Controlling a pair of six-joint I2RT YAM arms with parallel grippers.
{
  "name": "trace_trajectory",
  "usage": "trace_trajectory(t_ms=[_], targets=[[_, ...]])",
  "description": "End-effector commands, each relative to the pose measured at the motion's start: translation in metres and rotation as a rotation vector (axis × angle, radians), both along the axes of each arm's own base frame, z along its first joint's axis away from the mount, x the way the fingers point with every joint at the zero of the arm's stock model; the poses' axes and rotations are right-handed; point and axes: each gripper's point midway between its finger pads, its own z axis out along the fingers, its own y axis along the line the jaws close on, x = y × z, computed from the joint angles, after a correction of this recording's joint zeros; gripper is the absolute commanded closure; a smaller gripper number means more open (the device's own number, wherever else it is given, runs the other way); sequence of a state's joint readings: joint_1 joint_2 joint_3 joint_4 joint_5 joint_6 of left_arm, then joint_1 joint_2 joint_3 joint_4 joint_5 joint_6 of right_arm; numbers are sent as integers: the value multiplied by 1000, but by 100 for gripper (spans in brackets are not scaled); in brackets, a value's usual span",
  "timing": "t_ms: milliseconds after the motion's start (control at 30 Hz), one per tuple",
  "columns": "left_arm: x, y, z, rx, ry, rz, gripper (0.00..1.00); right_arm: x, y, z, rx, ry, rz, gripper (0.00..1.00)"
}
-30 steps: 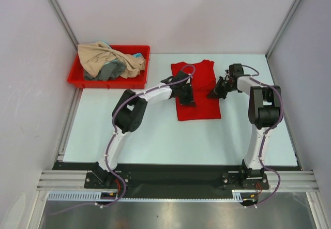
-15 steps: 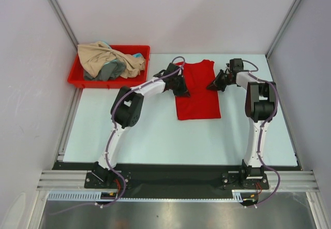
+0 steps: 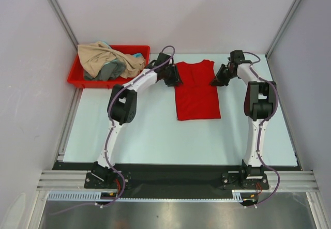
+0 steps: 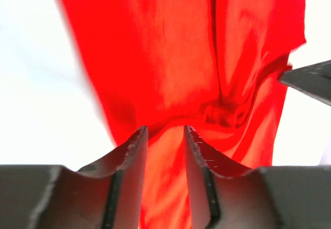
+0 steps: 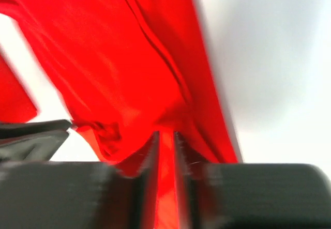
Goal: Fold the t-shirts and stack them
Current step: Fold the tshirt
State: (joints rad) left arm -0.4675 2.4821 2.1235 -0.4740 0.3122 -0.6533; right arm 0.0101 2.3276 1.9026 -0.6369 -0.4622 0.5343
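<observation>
Left wrist view shows my left gripper with its two dark, scuffed fingers standing a little apart, a strip of the red t-shirt running down between them. I can see cloth in the gap, but the fingers do not look pressed flat onto it, so I read this one as parted with fabric lying loosely between. On the right wrist camera, my right gripper has a much narrower gap, and a thin band of red cloth fills it; the picture is blurred, and I cannot tell whether those fingers are pinching the cloth or merely close around it.

From the top camera the red t-shirt lies flat on the pale table, a long smooth rectangle with its collar end at the far side. The left gripper sits at its left edge and the right gripper at its right edge, both part-way down from the far end. Close up, the cloth is soft and matte, bunched into small wrinkles near both sets of fingers.

At the far left stands a rigid red plastic tray, holding a crumpled heap of other shirts: a beige-tan one on top, a grey one under it, and a sliver of light blue at the edge.
</observation>
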Motion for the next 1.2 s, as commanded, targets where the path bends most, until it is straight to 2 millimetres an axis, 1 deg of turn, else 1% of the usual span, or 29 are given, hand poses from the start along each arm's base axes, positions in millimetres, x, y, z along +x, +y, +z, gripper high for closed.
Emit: trace_trajectory(t_ms=[0, 33, 67, 100, 133, 167, 200, 233, 267, 300, 333, 367, 433, 467, 567, 633, 667, 733, 767, 800, 900, 1000, 1033, 1167], targets=[[-21, 13, 75, 49, -115, -42, 59, -41, -23, 51, -180, -1, 34, 72], [-29, 17, 75, 77, -116, -54, 57, -49, -29, 53, -209, 9, 30, 66], [-43, 23, 78, 92, -103, -62, 56, -59, -36, 53, -250, 24, 34, 56], [-52, 25, 75, 100, -90, -74, 53, -76, -41, 55, -266, 44, 29, 50], [-64, 25, 72, 109, -70, -88, 52, -86, -44, 55, -276, 60, 29, 45], [-83, 29, 55, 121, -12, -104, 52, -98, -43, 53, -273, 83, 33, 36], [-95, 31, 60, 121, -4, -110, 50, -106, -55, 52, -266, 95, 9, 33], [-108, 28, 55, 121, 16, -122, 49, -128, -54, 45, -256, 128, 10, 30], [-125, 35, 36, 141, 70, -125, 47, -133, -51, 43, -224, 119, 14, 26], [-135, 35, 31, 132, 93, -130, 44, -141, -46, 39, -193, 130, 20, 25], [-140, 30, 35, 86, 100, -115, 43, -161, -41, 29, -162, 167, 28, 25], [-155, 34, 18, 81, 155, -114, 42, -163, -34, 28, -117, 151, 35, 25], [-163, 31, 15, 51, 178, -102, 41, -175, -28, 20, -69, 164, 27, 25], [-166, 32, 10, 53, 196, -99, 41, -182, -24, 15, -35, 164, 29, 29], [-171, 32, 4, 55, 240, -68, 43, -187, -16, 11, 52, 147, 28, 37], [-174, 30, 0, 41, 291, -28, 44, -189, -17, 6, 65, 152, 24, 38], [-179, 32, -6, 43, 322, -6, 46, -191, -18, 1, 59, 159, 21, 39], [-183, 32, -12, 31, 373, 60, 48, -193, -21, -4, 57, 164, 15, 39], [-191, 34, -19, 31, 407, 80, 49, -193, -21, -5, 59, 164, 10, 40], [-193, 33, -23, 19, 426, 93, 50, -196, -23, -8, 56, 170, 8, 40], [-200, 24, -32, -13, 487, 109, 53, -196, -26, -8, 54, 167, 2, 40], [-210, 21, -38, -8, 533, 113, 53, -199, -32, -10, 47, 176, -3, 40], [-213, 22, -41, -4, 544, 123, 52, -199, -34, -10, 47, 178, -9, 40], [-217, 24, -47, -6, 568, 153, 51, -200, -34, -13, 63, 183, -16, 39]])
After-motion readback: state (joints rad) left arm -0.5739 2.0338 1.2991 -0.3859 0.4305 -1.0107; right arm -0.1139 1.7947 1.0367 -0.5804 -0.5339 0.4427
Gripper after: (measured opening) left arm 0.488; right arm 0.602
